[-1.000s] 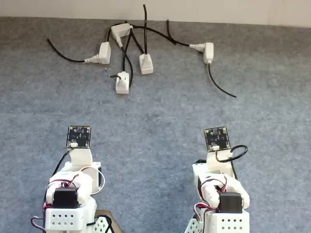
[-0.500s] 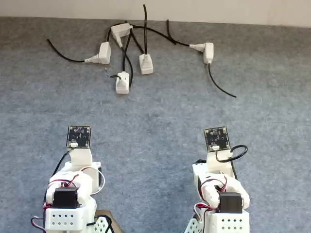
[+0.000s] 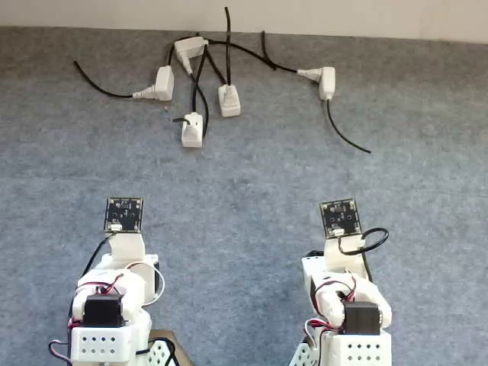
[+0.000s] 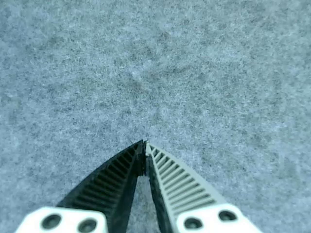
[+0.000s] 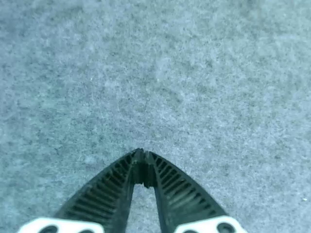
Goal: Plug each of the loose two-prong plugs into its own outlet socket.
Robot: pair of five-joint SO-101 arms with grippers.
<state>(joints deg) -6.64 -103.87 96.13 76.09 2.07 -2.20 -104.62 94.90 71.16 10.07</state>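
Several white plugs and sockets on black cords lie at the far side of the grey carpet: one piece at the far left (image 3: 162, 84), one at the back (image 3: 189, 47), one in the middle (image 3: 229, 100), one nearest the arms (image 3: 192, 129) and one at the right (image 3: 326, 81). Which are plugs and which are sockets I cannot tell. Both arms sit folded at the near edge, far from them. My left gripper (image 4: 145, 144) is shut over bare carpet with nothing in it. My right gripper (image 5: 142, 152) is also shut and holds nothing.
Black cords (image 3: 229, 47) cross and tangle among the white pieces near the back wall (image 3: 343, 15). A loose cord end (image 3: 347, 136) trails toward the right. Bare grey carpet (image 3: 252, 183) lies between the arms and the cords.
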